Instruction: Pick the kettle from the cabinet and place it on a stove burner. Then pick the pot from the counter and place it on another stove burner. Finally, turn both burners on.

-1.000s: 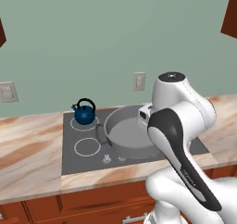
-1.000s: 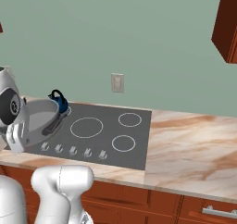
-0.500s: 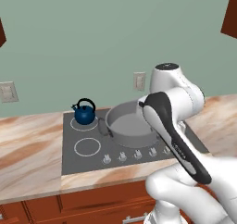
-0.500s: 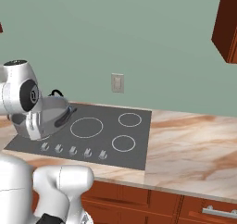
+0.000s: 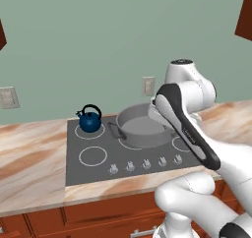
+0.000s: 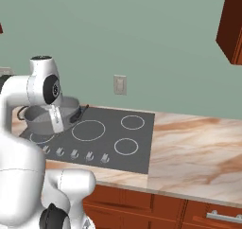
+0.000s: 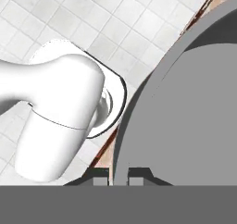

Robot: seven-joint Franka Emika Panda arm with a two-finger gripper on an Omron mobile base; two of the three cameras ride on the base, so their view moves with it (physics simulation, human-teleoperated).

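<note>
Wide grey pot (image 5: 141, 127) carried just over the dark cooktop (image 5: 93, 168), rim pinched in the closed gripper (image 7: 120, 176), not yet set down; small blue kettle (image 5: 90, 119) already on a back burner; knobs (image 5: 145, 163) seemingly untouched.

Even flat rendered light, sharp focus, no glare, faint shadows.

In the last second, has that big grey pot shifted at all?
Yes. The pot, pinched at its rim by the hand, has travelled rightward over the cooktop, away from the blue kettle, which stays on its back-left burner.
</note>
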